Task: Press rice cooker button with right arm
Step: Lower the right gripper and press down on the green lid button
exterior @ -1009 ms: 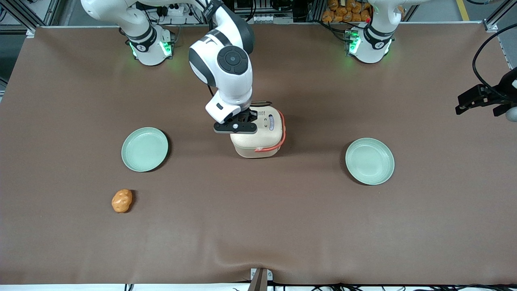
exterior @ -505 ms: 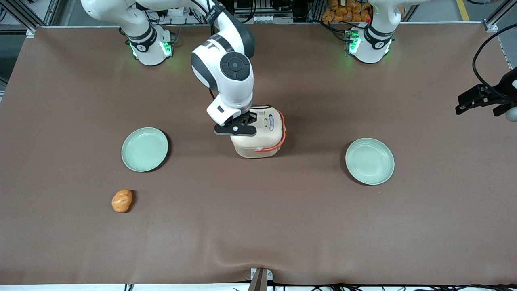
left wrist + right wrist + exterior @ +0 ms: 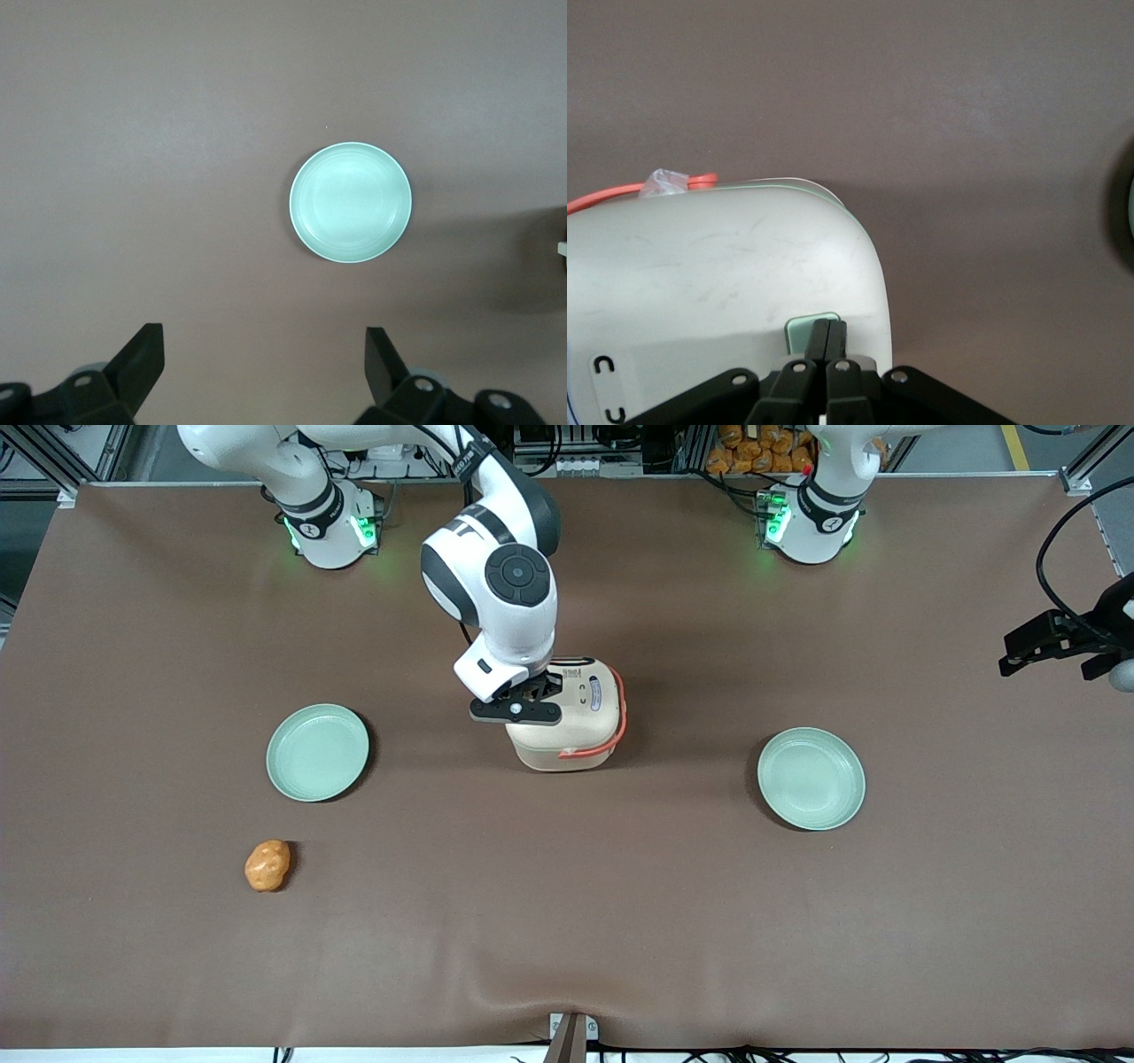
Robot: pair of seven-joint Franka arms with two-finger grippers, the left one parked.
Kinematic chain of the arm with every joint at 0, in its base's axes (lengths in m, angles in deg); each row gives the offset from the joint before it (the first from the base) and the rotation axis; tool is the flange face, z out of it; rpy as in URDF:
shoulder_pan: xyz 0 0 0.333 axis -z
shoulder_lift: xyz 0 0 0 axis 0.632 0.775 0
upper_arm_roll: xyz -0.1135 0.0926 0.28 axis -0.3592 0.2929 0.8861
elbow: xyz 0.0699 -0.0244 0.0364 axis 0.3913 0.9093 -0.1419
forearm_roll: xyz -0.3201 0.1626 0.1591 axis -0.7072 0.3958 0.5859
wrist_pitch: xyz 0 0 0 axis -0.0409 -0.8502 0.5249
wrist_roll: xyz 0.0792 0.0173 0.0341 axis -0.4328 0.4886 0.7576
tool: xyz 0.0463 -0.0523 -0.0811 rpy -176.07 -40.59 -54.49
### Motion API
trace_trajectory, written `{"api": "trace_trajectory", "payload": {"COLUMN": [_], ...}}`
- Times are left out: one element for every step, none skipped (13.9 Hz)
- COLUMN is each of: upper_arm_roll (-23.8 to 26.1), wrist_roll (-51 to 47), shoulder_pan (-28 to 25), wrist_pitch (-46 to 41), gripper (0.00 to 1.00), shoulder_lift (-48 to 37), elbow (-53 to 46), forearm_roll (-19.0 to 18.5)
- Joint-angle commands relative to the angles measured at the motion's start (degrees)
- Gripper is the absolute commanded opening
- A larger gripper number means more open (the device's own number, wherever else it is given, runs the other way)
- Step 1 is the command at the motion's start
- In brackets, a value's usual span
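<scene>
The cream rice cooker (image 3: 571,722) with an orange-red handle stands at the table's middle, lid closed. The right arm (image 3: 496,584) reaches down over its lid edge on the working arm's side. My gripper (image 3: 532,691) is shut, fingers pressed together. In the right wrist view the cream lid (image 3: 718,266) fills much of the frame, and the gripper (image 3: 829,326) has its tips on the small pale green button (image 3: 799,332), covering part of it. The button is hidden by the gripper in the front view.
A pale green plate (image 3: 317,752) lies toward the working arm's end and another plate (image 3: 811,778) toward the parked arm's end; the latter also shows in the left wrist view (image 3: 351,214). An orange potato-like object (image 3: 267,864) lies nearer the front camera than the first plate.
The right arm has shifted slightly toward the cooker and lowered a little onto the lid. The cooker has not moved.
</scene>
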Motion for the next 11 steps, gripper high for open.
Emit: {"api": "trace_trajectory", "payload": {"upper_arm_roll": [-0.32,-0.32,-0.32,-0.32,-0.32,-0.32,-0.32,-0.23,-0.32,-0.32,-0.23], "wrist_roll": [-1.87,-2.14,-2.23,-2.23,-2.23,-2.14,-2.23,-2.23,-2.05,-1.62,-1.35], "shoulder_pan": [-0.65,-0.65,-0.65,-0.65,-0.65,-0.65,-0.56,-0.3,-0.21,-0.04,0.14], "wrist_pitch": [0.79,1.4,1.5,1.58,2.11,2.11,2.02,1.5,1.15,0.27,-2.34], "gripper": [0.0,0.0,0.0,0.0,0.0,0.0,0.0,0.0,0.0,0.0,0.0], "shoulder_lift": [1.28,1.81,1.98,2.33,2.51,2.69,2.69,2.43,1.56,0.07,-1.43], "elbow": [0.45,0.45,0.45,0.45,0.45,0.45,0.45,0.11,-0.25,-0.95,-2.17], "forearm_roll": [-1.26,-1.35,-1.35,-1.35,-1.35,-1.35,-1.26,-1.26,-0.91,-0.38,-0.29]}}
